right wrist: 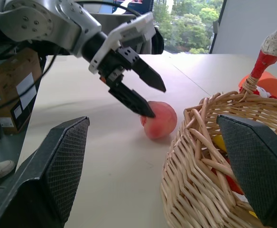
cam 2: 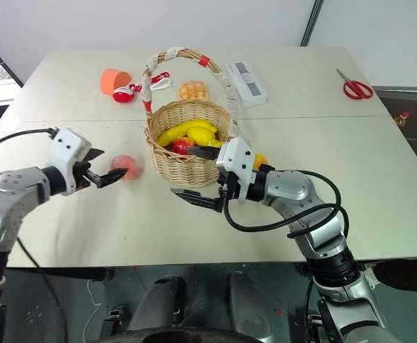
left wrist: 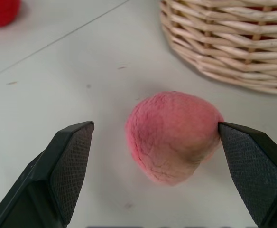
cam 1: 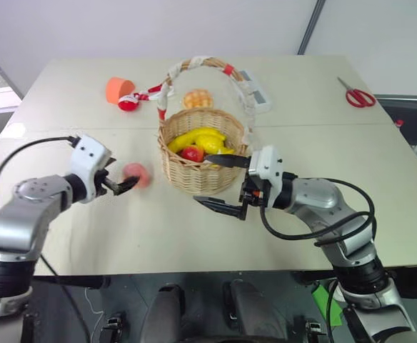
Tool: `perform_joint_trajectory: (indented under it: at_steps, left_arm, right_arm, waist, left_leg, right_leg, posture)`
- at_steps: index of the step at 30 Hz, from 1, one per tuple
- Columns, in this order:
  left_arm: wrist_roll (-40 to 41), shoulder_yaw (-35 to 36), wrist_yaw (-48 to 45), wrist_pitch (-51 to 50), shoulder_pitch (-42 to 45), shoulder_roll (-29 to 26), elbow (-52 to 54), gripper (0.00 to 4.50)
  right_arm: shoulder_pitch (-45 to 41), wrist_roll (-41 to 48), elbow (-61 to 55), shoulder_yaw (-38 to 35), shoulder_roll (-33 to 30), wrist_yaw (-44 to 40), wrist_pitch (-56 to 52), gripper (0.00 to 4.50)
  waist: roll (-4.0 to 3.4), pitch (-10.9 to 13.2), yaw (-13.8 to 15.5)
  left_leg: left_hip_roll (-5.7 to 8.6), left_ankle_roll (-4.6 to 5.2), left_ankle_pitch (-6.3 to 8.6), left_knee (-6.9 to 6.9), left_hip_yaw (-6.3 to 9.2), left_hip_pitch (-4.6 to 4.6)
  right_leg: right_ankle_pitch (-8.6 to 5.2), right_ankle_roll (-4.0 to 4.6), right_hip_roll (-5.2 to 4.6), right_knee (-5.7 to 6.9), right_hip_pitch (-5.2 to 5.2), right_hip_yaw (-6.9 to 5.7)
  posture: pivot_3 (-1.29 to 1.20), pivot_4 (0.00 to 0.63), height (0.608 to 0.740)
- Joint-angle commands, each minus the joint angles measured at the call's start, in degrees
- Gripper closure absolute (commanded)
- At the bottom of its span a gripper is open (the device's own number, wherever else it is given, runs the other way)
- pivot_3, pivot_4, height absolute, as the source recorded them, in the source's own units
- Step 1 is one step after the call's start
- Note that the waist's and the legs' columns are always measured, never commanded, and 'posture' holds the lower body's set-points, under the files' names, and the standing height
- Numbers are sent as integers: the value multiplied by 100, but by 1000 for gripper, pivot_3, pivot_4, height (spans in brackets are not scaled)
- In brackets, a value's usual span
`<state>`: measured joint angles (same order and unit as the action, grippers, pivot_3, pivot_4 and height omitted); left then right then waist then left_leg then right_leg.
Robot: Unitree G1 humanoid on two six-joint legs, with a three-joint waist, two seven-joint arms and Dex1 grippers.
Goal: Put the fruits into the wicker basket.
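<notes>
Left gripper (left wrist: 152, 137) spread around pink round peach (left wrist: 172, 136), staged to pinch; woven wicker basket (cam 1: 194, 171) just beside. Right gripper (cam 1: 219, 182) spread, idle.

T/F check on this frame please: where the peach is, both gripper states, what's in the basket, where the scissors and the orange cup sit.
1. The peach lies on the table outside the wicker basket. True.
2. The left gripper is shut on the peach. False: its fingers stand open on either side of it.
3. Yellow bananas are in the basket. True.
4. The right gripper holds a fruit. False: it is open and holds nothing, beside the basket.
5. The scissors lie inside the basket. False: they lie on the table at its far right.
6. The orange cup lies on the table beyond the basket, to the robot's left. True.
</notes>
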<state>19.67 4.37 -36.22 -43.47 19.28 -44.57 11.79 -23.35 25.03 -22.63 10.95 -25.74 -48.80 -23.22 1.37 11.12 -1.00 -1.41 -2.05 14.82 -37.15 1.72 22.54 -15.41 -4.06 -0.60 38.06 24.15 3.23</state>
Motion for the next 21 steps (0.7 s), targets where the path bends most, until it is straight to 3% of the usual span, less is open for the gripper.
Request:
perform_joint_trajectory:
  at_steps: [1, 4, 5, 8, 11, 15, 21]
  left_arm:
    - [-158, -259, -40, -23, 164, 63, -230, 66]
    - [-223, -380, -55, -34, 254, 92, -480, 66]
    - [-250, -406, -63, -4, 273, 84, -546, 305]
    - [-278, -354, -63, 59, 297, 109, -661, 1387]
    - [-165, -130, -105, 142, 298, 140, -621, 2855]
    - [310, 504, -195, -35, 204, 189, -434, 2855]
    - [350, 730, -316, -89, -116, -69, -287, 2855]
  right_arm:
    - [-88, 44, -130, -36, 34, -14, 68, 0]
    - [-99, 42, -162, -32, 46, 15, 44, 0]
    - [-102, 42, -172, -35, 50, 30, 35, 0]
    - [-93, 44, -213, -48, 51, 83, 2, 0]
    - [-71, 57, -271, -60, 38, 135, -32, 0]
    - [-40, 68, -309, -88, 7, 176, -51, 0]
    - [-94, 69, -254, -56, 35, 171, -34, 0]
  waist:
    - [0, 0, -34]
    - [0, 0, -78]
    - [0, 0, -101]
    - [0, 0, -142]
    - [0, 0, -139]
    - [0, 0, -142]
    - [0, 0, -150]
  left_leg:
    - [3, 0, 0, 0, -4, -3]
    - [0, 0, 0, 1, -3, -4]
    - [-2, 0, 0, 1, -2, -4]
    - [-3, 0, 0, 1, 0, -4]
    - [-3, 0, 0, 1, 1, -3]
    - [-11, 0, 0, 0, 1, -2]
    - [-11, 0, 0, 1, 0, -3]
  right_leg:
    - [0, 0, 1, 1, 0, 1]
    - [0, 1, 6, 4, 2, 2]
    - [0, 1, 6, 4, 3, 2]
    - [0, 1, 5, 6, 3, 1]
    - [0, 1, 4, 6, 3, 1]
    - [0, 1, 3, 6, 4, 1]
    - [0, 1, 3, 6, 4, 1]
  posture:
    - [0, 150, 740]
    - [0, 150, 740]
    - [0, 150, 740]
    - [0, 150, 740]
    - [0, 150, 740]
    - [0, 150, 740]
    - [0, 150, 740]
